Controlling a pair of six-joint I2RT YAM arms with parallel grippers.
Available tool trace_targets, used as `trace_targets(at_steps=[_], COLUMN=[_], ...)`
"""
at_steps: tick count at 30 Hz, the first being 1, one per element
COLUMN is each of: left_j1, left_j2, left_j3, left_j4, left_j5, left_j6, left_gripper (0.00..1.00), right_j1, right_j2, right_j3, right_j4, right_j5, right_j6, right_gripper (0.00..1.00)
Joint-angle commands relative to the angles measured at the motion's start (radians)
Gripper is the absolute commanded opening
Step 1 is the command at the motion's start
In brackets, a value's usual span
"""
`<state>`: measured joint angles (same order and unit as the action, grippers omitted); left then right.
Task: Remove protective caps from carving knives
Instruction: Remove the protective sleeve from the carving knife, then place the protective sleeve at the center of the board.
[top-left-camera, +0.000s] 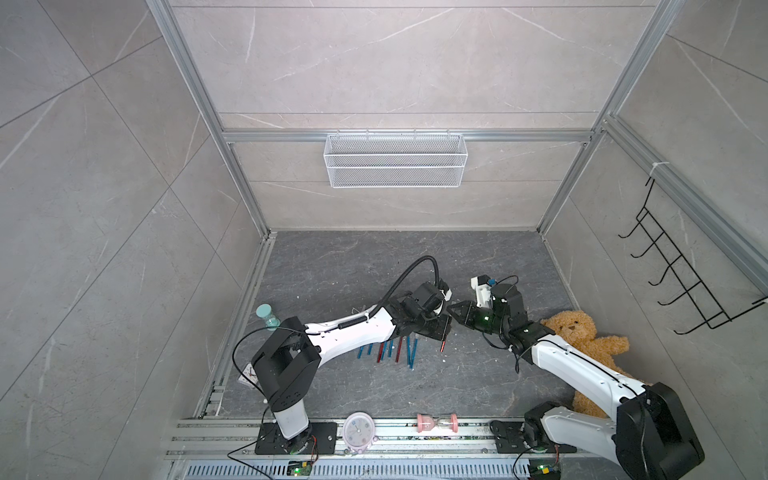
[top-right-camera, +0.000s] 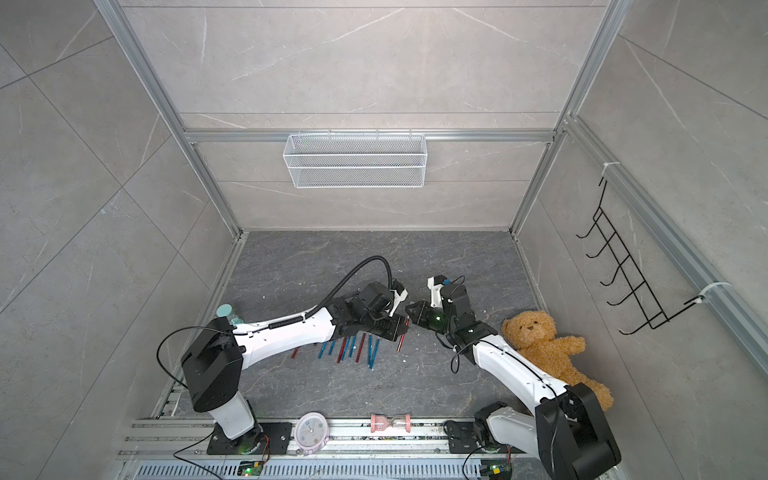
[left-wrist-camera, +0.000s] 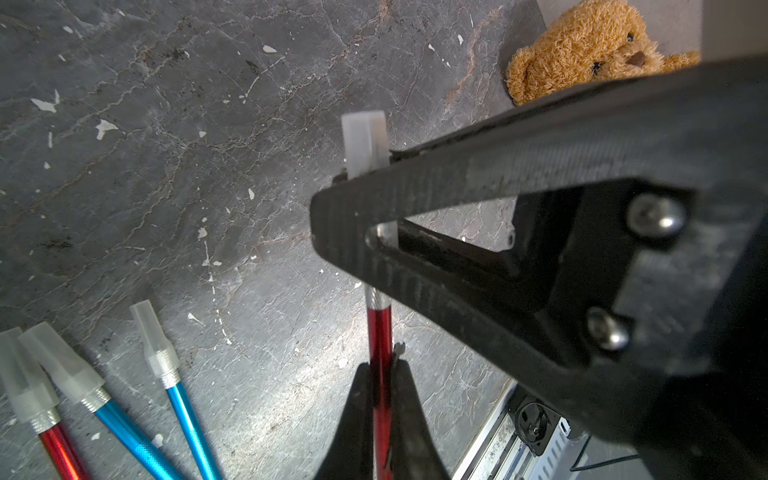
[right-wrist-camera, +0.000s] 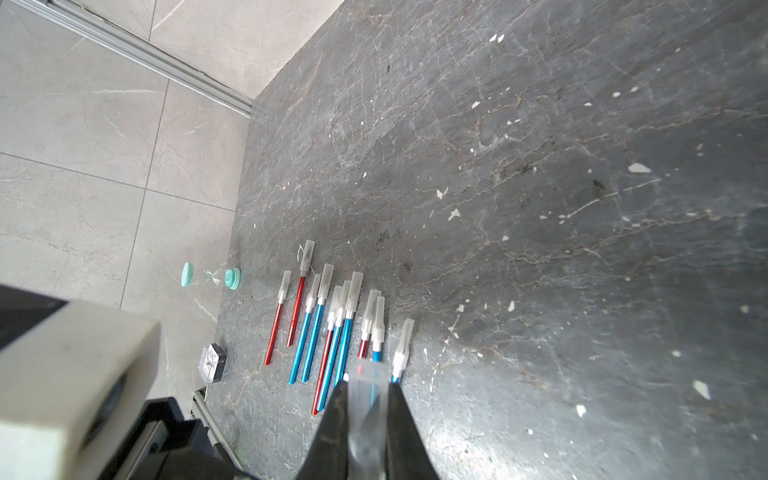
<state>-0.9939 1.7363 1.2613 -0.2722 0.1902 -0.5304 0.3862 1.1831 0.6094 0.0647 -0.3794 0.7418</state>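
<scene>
Carving knives (top-left-camera: 390, 351) lay in a row on the table (top-left-camera: 374, 266) in both top views, near where the arms met. In the left wrist view, the left gripper (left-wrist-camera: 381, 370) pinched one red knife (left-wrist-camera: 379, 328) by its handle, steadying it, while the right gripper (left-wrist-camera: 349, 195) clamped its cap (left-wrist-camera: 363, 141). In the right wrist view, that cap sat squeezed between the jaws, probably ready to be pulled off.

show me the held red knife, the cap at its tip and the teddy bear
held red knife (left-wrist-camera: 380, 332), left wrist view, on its handle
cap (left-wrist-camera: 363, 141), left wrist view, on its exposed end
teddy bear (top-left-camera: 570, 326), in a top view, on its head
</scene>
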Motion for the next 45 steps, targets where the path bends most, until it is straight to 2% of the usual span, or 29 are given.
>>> trace_targets(at_steps=[1, 33, 45], left_j1=[0.0, -0.02, -0.022], left_j2=[0.006, 0.035, 0.028], left_j3=[0.033, 0.052, 0.05], left_j4=[-0.028, -0.087, -0.091], left_j5=[0.011, 0.02, 0.016], left_j6=[0.024, 0.069, 0.069], left_gripper=[0.0, 0.0, 0.0], right_j1=[0.002, 0.0, -0.022], right_j2=[-0.002, -0.001, -0.017], right_j3=[0.013, 0.063, 0.093], right_j4=[0.032, 0.045, -0.013], right_j5=[0.046, 0.109, 0.132], right_j6=[0.028, 0.05, 0.026], right_gripper=[0.02, 0.01, 0.01])
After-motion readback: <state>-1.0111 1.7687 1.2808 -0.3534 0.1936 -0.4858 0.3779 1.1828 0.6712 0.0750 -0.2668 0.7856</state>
